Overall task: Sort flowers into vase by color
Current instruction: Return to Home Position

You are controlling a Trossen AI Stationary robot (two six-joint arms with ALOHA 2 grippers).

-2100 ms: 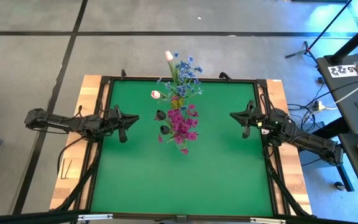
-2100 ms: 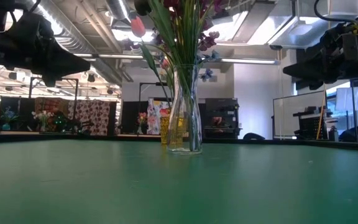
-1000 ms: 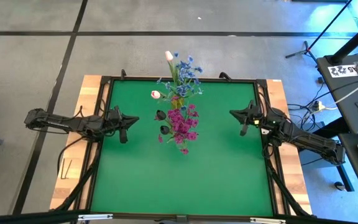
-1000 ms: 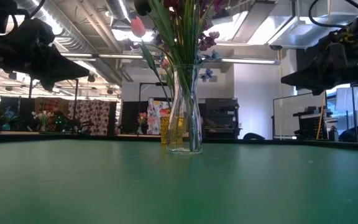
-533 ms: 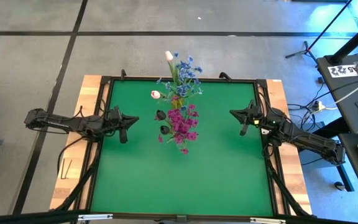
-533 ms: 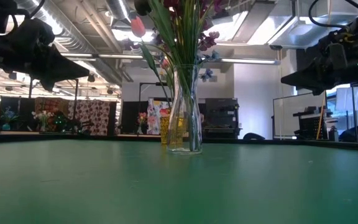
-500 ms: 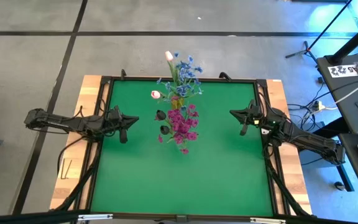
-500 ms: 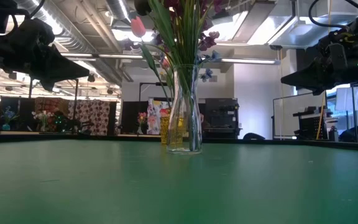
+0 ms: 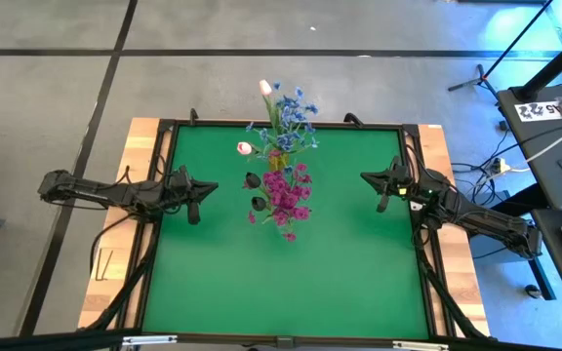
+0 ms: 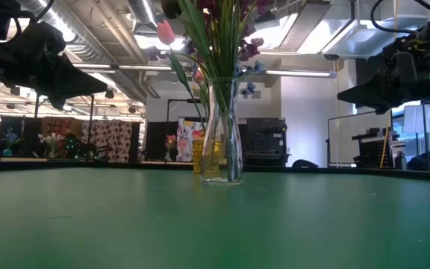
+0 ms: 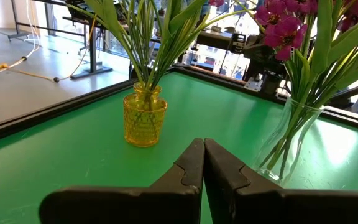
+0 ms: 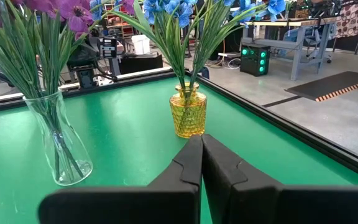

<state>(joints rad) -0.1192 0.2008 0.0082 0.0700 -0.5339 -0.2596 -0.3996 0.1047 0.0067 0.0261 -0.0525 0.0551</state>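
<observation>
In the high view, the left gripper (image 9: 195, 195) is seen over the left edge of the green table (image 9: 291, 283) and the right gripper (image 9: 377, 187) over the right edge, both pointed inward and well apart from the flowers. The magenta flowers (image 9: 286, 195) are bunched near the middle of the table, with the blue flowers (image 9: 291, 122) just beyond them toward the far edge. Pink tulip buds (image 9: 245, 148) are seen beside the blue spray and small dark buds (image 9: 253, 180) beside the magenta cluster. In the low view, a transparent vase (image 10: 225, 142) is shown upright on the table with green stems inside it, and a yellow vase (image 10: 204, 161) is partly hidden just behind it. Both arms are held high above the surface at the picture's two sides. In the left wrist view, the left gripper's two dark fingers are pressed together with nothing between them. The yellow vase, filled with green stems, is seen ahead, and the transparent vase with magenta blossoms stands beside it, the two vases apart. In the right wrist view, the right gripper's fingers are likewise pressed together and nothing is held. The yellow vase with the blue flowers stands directly ahead near the table's edge, and the transparent vase with the magenta flowers stands apart from it on the table.
</observation>
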